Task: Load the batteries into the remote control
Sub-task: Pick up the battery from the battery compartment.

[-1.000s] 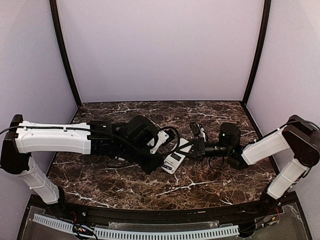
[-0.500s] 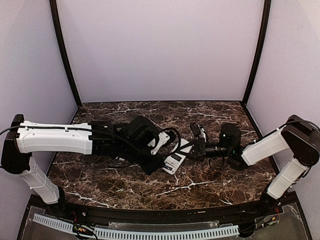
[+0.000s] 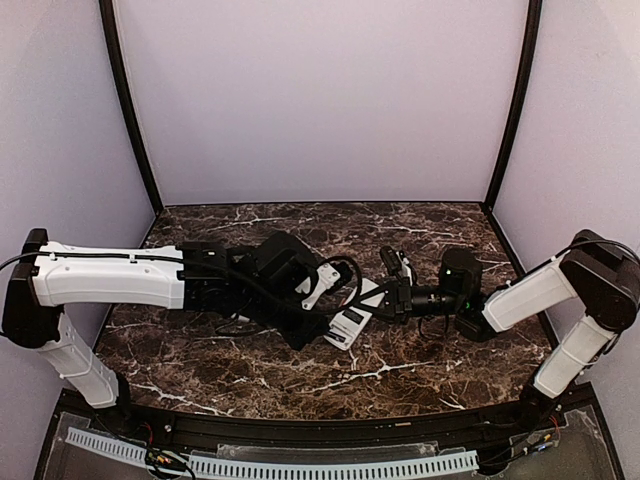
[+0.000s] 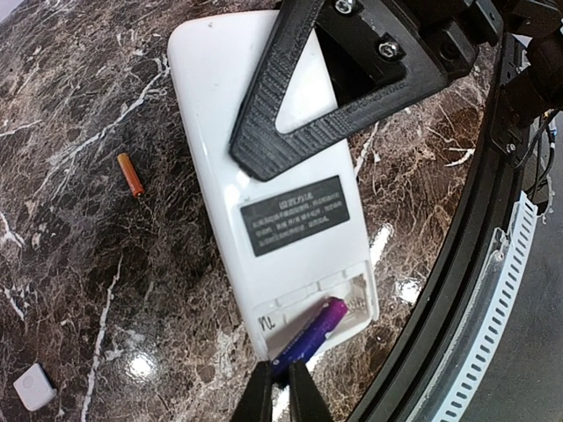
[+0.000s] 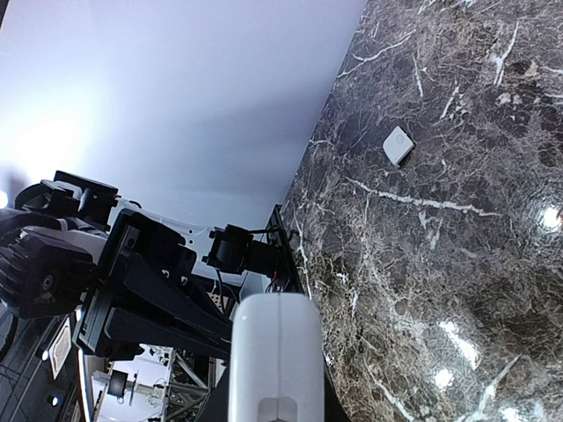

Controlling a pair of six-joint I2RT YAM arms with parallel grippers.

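Note:
The remote control [image 4: 264, 167] lies white back up, its battery bay open at the near end. The dark blue-purple battery [image 4: 317, 330] rests slantwise in that bay, one end sticking out over the rim. My left gripper [image 4: 280, 391] is shut on that protruding end. The orange battery [image 4: 130, 173] lies loose on the marble left of the remote. My right gripper [image 3: 388, 296] is shut on the remote's far end, one black finger [image 4: 299, 123] across its back. In the right wrist view the remote [image 5: 274, 360] shows end-on and hides the fingers.
A small white square cover [image 4: 35, 387] lies on the marble, also seen as the white cover [image 5: 398, 145] in the right wrist view. The table's black front rail [image 4: 493, 220] runs close beside the remote's near end. Both arms meet over the remote [image 3: 352, 318] at mid-table.

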